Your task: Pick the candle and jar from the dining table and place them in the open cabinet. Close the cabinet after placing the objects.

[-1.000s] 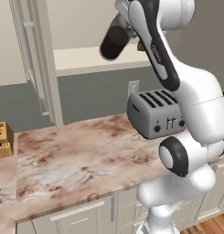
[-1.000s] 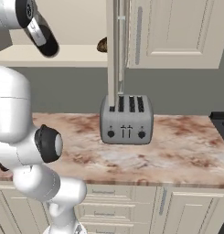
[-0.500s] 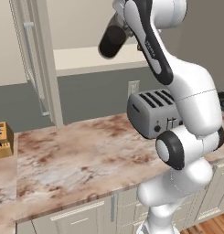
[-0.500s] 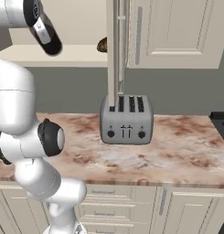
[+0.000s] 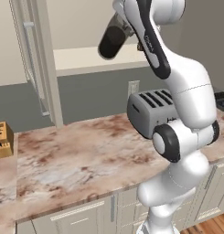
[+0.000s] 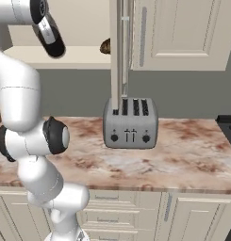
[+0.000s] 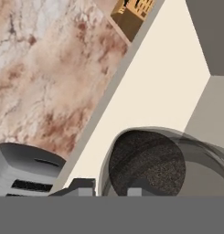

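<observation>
Dark grey and tilted, the jar hangs clamped in the gripper, its jaws held well apart, above the open cabinet's pale shelf, apparently for placing.

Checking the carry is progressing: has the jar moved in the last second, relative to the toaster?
Yes, slightly. In the left base view the jar, held tilted in the gripper, has crept left and upward from the toaster, over the cabinet shelf.
</observation>
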